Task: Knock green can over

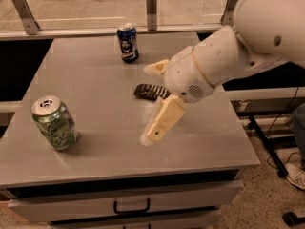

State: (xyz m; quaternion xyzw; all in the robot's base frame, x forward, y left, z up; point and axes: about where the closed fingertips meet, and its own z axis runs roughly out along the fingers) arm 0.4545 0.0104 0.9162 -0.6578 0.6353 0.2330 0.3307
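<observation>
The green can [55,124], light green and white with a silver top, stands upright near the front left of the grey table [95,75]. My gripper [148,104] hangs over the middle of the table, to the right of the can and well apart from it. Its cream fingers [162,122] are spread open and hold nothing. The white arm reaches in from the upper right.
A blue can [127,42] with white markings stands upright near the back edge. A flat dark object [148,91] lies at the table's middle, partly behind my gripper. A glass railing runs behind the table. A drawer handle [131,207] shows below the front edge.
</observation>
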